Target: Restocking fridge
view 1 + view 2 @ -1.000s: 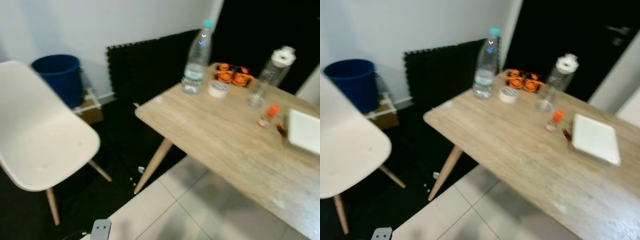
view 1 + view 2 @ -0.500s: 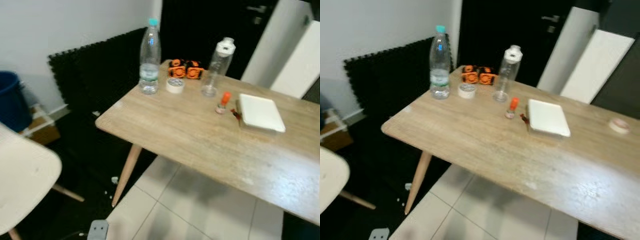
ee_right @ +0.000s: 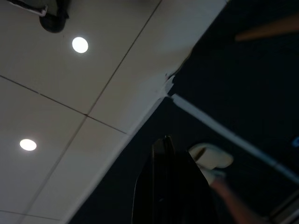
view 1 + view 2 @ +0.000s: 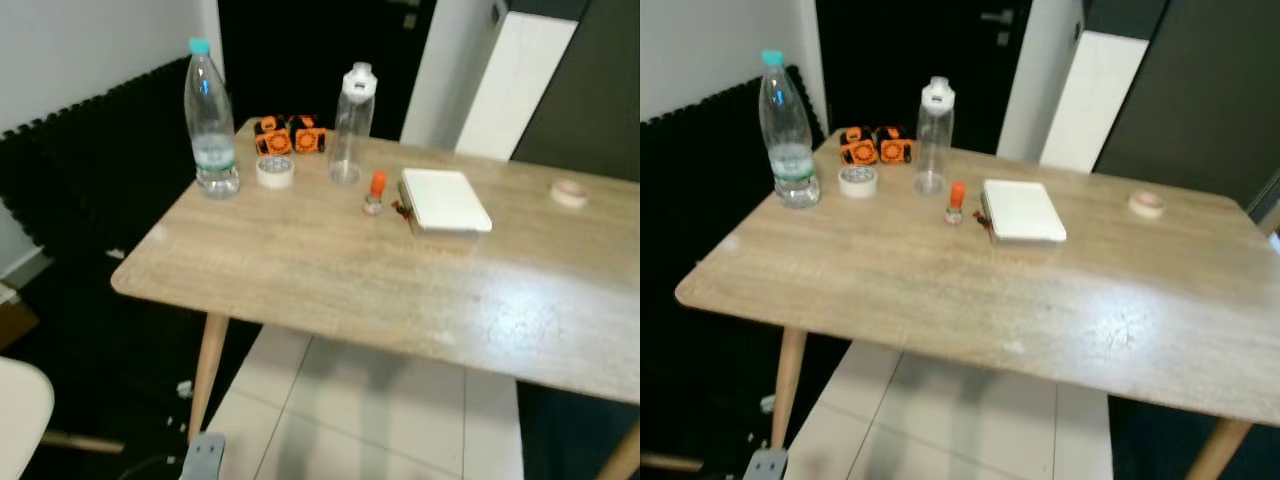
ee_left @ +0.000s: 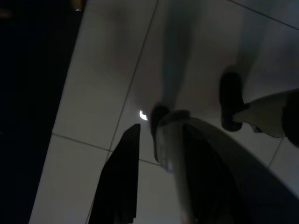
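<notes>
Facing table (image 4: 940,290) w/ water bottle (image 4: 789,132)

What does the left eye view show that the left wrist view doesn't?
Left eye view: a wooden table carrying a water bottle, a clear bottle, a tape roll and a white box. Left wrist view: the left gripper hanging low over the floor, in dim light. Both: pale floor tiles.

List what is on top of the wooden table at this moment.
On the wooden table: a water bottle, a clear bottle with a white lid, orange-and-black items, a tape roll, a small orange-capped bottle, a white box and another tape roll. The box's contents are hidden.
</notes>
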### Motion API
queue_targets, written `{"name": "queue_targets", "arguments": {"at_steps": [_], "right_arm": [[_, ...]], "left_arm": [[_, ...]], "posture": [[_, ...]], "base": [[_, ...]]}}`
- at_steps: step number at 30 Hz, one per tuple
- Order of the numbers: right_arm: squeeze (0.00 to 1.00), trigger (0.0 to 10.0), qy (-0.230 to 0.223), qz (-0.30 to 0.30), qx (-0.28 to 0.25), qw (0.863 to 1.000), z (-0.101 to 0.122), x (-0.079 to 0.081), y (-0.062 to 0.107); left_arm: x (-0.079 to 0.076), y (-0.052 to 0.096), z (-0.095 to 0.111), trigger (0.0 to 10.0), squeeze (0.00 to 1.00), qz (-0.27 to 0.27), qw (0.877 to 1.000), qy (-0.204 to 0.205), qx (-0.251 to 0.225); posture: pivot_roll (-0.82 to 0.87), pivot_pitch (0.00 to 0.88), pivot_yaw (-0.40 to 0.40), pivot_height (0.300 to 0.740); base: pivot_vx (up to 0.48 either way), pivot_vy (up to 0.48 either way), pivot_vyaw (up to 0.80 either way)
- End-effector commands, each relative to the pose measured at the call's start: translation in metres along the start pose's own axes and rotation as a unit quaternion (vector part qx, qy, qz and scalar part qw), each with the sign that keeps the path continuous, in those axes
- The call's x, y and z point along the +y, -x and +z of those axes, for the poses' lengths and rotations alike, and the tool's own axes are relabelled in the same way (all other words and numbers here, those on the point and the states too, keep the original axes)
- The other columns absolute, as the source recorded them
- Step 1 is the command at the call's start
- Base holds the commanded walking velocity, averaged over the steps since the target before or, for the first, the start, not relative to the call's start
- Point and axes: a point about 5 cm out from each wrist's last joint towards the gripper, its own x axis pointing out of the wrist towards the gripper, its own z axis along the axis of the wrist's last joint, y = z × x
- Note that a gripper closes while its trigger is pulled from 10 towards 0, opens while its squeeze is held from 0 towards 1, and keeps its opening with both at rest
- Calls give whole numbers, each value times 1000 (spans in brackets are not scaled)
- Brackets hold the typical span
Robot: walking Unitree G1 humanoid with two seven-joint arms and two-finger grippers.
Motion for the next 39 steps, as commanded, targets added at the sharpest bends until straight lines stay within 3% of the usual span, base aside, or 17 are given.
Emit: {"name": "queue_targets", "arguments": {"at_steps": [1,16,28,33,34,39], "right_arm": [[0,10000,-6,-12,-3,1000,1,-6,1],[0,10000,-16,-23,-5,1000,2,-10,2],[0,10000,-32,-28,-21,999,3,-11,2],[0,10000,-39,-26,-40,998,7,-11,2],[0,10000,-41,-25,-45,998,8,-12,2],[0,10000,-94,-32,-72,992,10,-14,3]], "left_arm": [[-5,-1,4,10000,0,-5,1000,-2,-6],[1,0,3,10000,0,5,1000,6,-7],[5,1,0,10000,0,15,1000,-6,-2],[5,0,1,10000,0,39,999,-37,7],[7,0,0,10000,0,53,997,-59,15],[25,4,-2,10000,0,123,989,-76,30]], "posture": [[56,0,-66,740],[39,0,-69,740],[36,0,-71,740],[46,0,-69,740],[56,0,-72,740],[100,0,-86,740]], "base": [[0,0,-719],[0,0,-725],[0,0,0],[0,0,0],[0,0,0],[0,0,0]]}}
